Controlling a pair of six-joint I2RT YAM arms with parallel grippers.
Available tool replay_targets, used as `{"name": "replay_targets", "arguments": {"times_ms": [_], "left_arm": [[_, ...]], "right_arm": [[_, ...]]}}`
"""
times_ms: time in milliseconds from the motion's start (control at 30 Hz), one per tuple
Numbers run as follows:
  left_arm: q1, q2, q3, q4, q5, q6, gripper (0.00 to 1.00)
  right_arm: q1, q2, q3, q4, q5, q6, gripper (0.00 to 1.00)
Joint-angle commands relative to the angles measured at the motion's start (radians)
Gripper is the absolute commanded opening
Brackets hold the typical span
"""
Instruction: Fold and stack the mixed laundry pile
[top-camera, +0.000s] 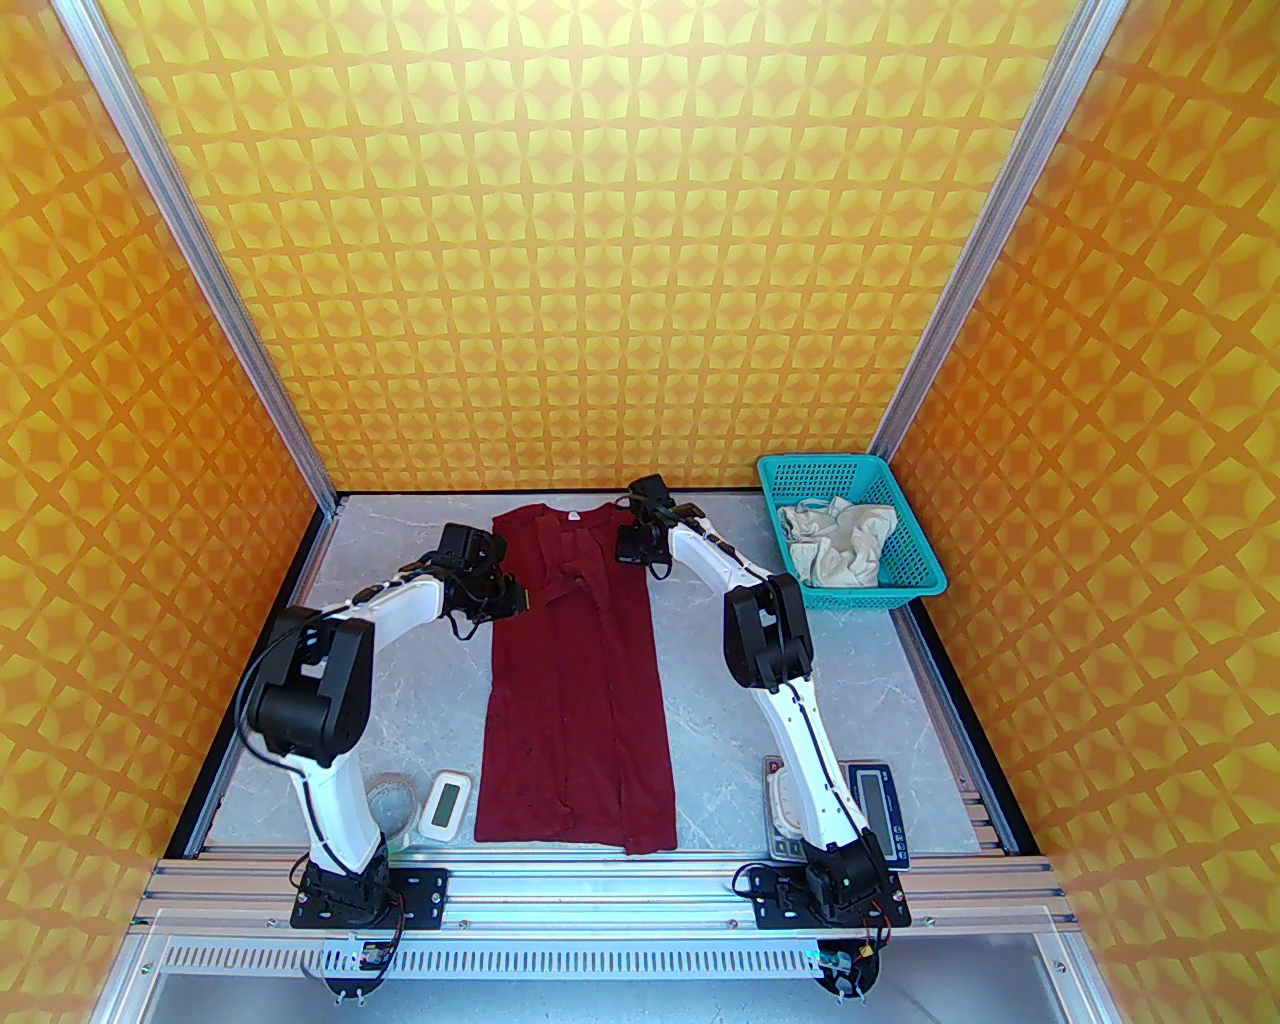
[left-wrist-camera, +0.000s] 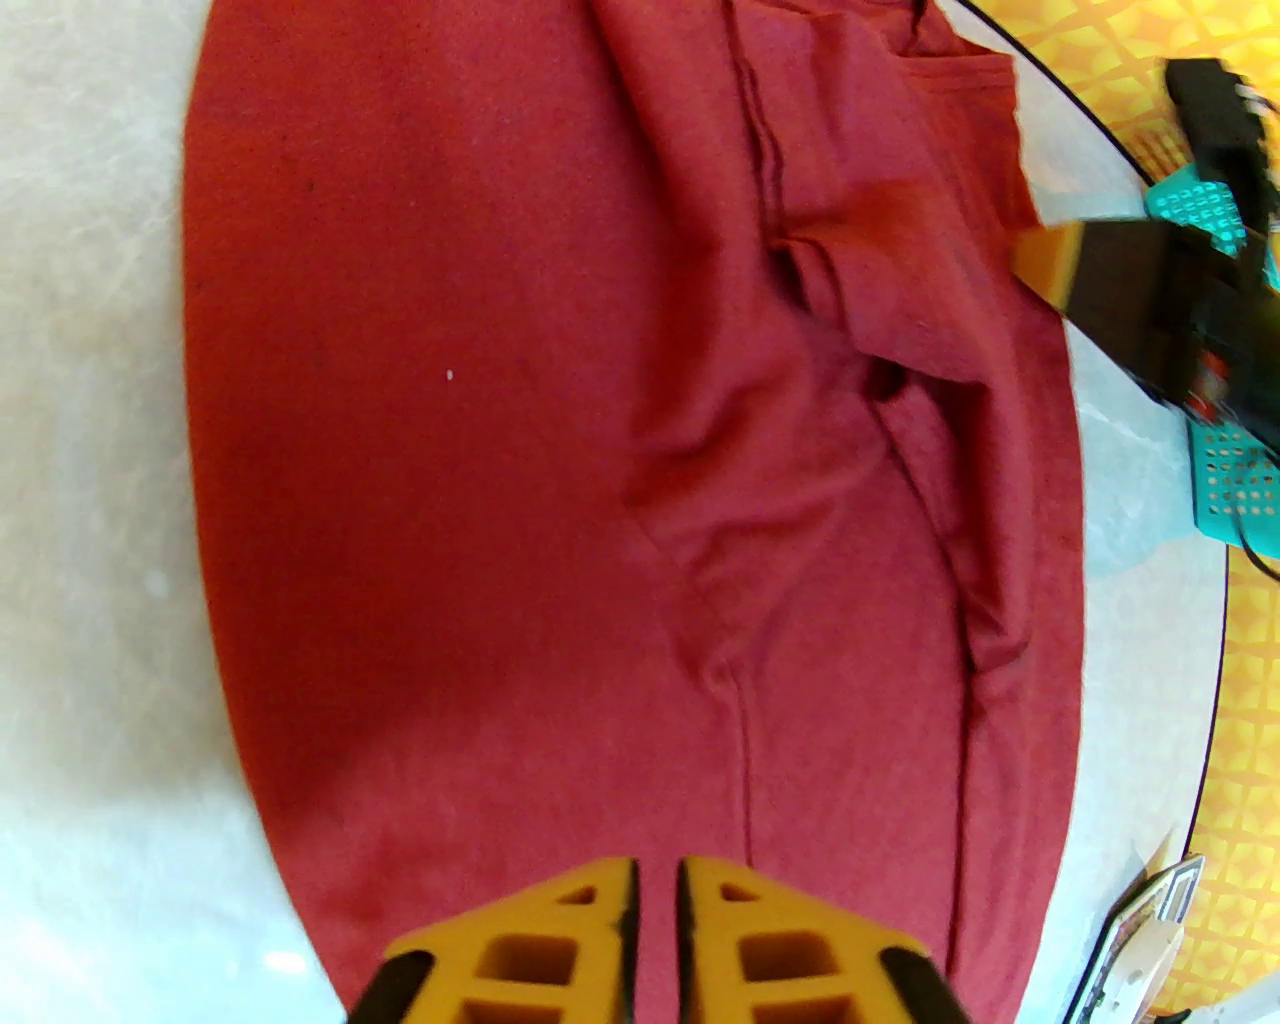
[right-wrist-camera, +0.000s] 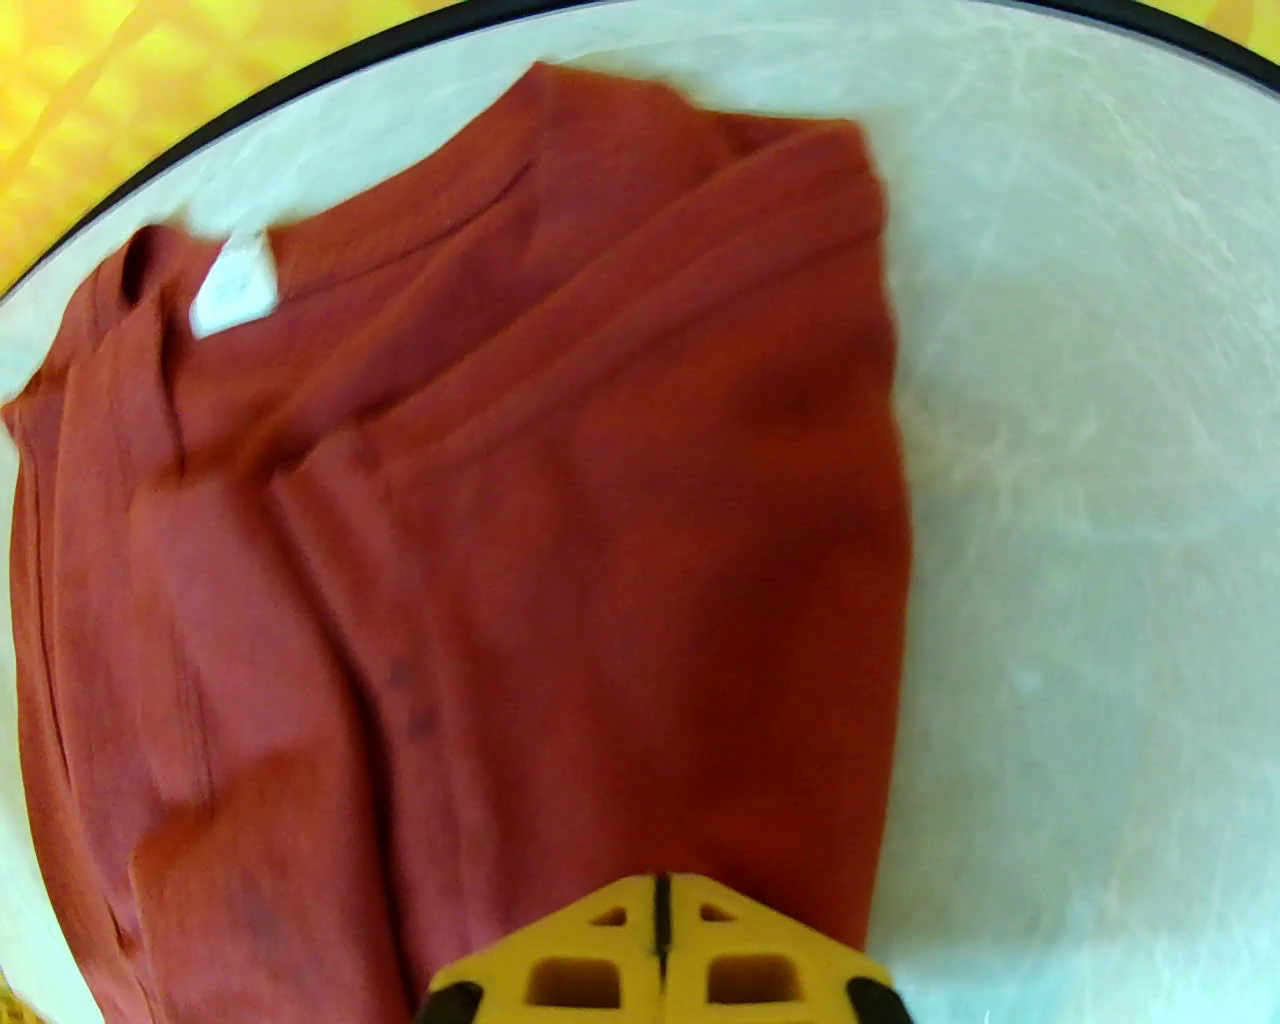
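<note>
The dark red shirt (top-camera: 575, 700) lies flat in a long strip mid-table (top-camera: 720, 700). Its white neck tag (right-wrist-camera: 235, 285) is too blurred to read. The cream shorts (top-camera: 835, 545) sit in the teal basket (top-camera: 925, 585). Over the shirt, the left gripper (left-wrist-camera: 655, 880) is barely ajar and the right gripper (right-wrist-camera: 660, 885) is pressed closed.

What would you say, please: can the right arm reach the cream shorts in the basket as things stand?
Probably yes: the shorts lie uncovered in the open basket, beside the right arm, with bare table between.
</note>
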Motion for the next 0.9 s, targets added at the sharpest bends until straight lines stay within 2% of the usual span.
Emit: {"name": "replay_targets", "arguments": {"times_ms": [0,100,333,467,500,567,667,800,867], "left_arm": [[-0.002,-0.105,-0.045,-0.023,0.009,-0.004,0.21],[-0.003,-0.165,-0.092,-0.043,0.030,-0.023,0.24],[-0.015,-0.302,-0.221,-0.140,0.034,-0.043,0.33],[-0.049,-0.364,-0.296,-0.233,0.030,-0.050,0.37],[-0.054,-0.392,-0.321,-0.253,0.021,-0.057,0.37],[-0.066,-0.459,-0.367,-0.289,0.001,-0.077,0.39],[-0.102,-0.555,-0.426,-0.339,-0.022,-0.112,0.44],[-0.192,-0.634,-0.489,-0.388,-0.031,-0.164,0.47],[-0.252,-0.650,-0.519,-0.397,-0.040,-0.193,0.50]], "right_arm": [[-0.041,0.064,0.013,-0.081,0.042,0.093,0.00],[-0.064,0.079,0.048,-0.100,0.075,0.097,0.00],[-0.109,0.074,0.115,-0.130,0.013,0.055,0.00],[-0.107,-0.041,0.085,-0.153,-0.070,0.069,0.00],[-0.106,-0.094,0.035,-0.145,-0.089,0.079,0.01],[-0.097,-0.240,-0.141,-0.100,-0.121,0.101,0.08],[-0.074,-0.512,-0.518,0.017,-0.147,0.132,0.20],[-0.044,-0.856,-0.971,0.074,-0.208,0.160,0.31],[-0.015,-1.005,-1.145,0.037,-0.208,0.156,0.37]]}}
